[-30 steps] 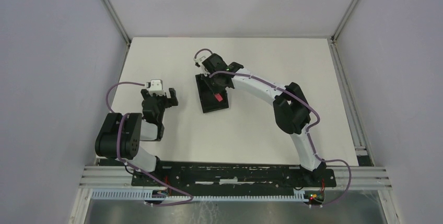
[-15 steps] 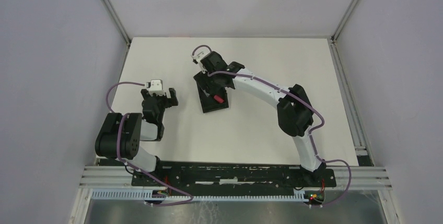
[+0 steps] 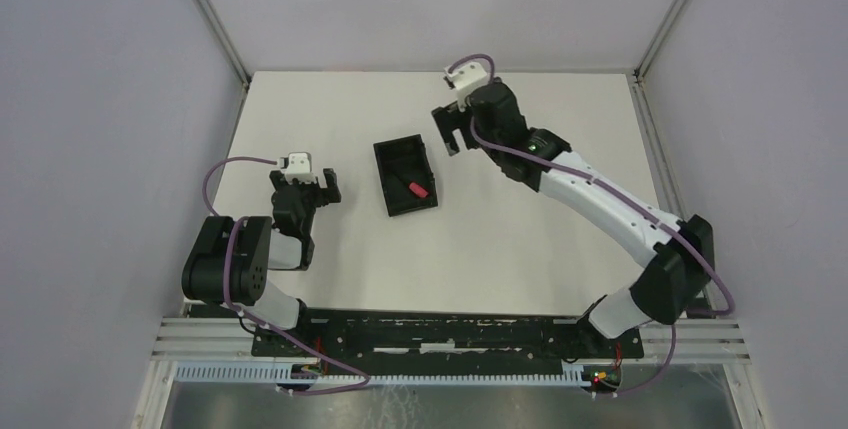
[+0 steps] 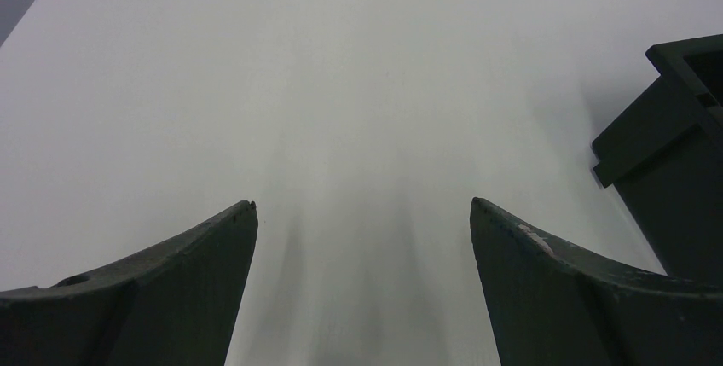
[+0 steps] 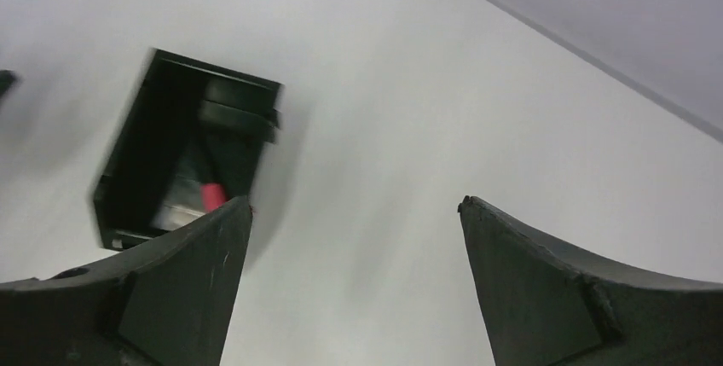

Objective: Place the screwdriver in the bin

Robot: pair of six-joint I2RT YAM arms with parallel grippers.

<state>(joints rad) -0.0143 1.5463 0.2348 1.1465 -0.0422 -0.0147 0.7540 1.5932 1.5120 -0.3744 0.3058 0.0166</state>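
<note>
The black bin (image 3: 384, 171) sits mid-table, and the screwdriver (image 3: 418, 187) lies inside it, its red handle toward the near right corner. My right gripper (image 3: 449, 130) hovers to the right of the bin's far end, open and holding nothing. Its wrist view shows the bin (image 5: 115, 174) at the left with the red handle (image 5: 212, 196) of the screwdriver just past the left fingertip, and bare table between the fingertips of the right gripper (image 5: 355, 202). My left gripper (image 3: 306, 182) rests left of the bin, open over bare table; in the left wrist view the left gripper (image 4: 362, 204) has the bin (image 4: 673, 153) at the right edge.
The white table (image 3: 500, 239) is bounded by grey walls with metal frame posts (image 3: 210, 19) at the far corners. An aluminium rail (image 3: 450, 334) carries both arm bases along the near edge.
My right gripper opened over the bin and left the screwdriver lying in it. It then pulled away to the right and toward the far side. The left arm stayed still.
</note>
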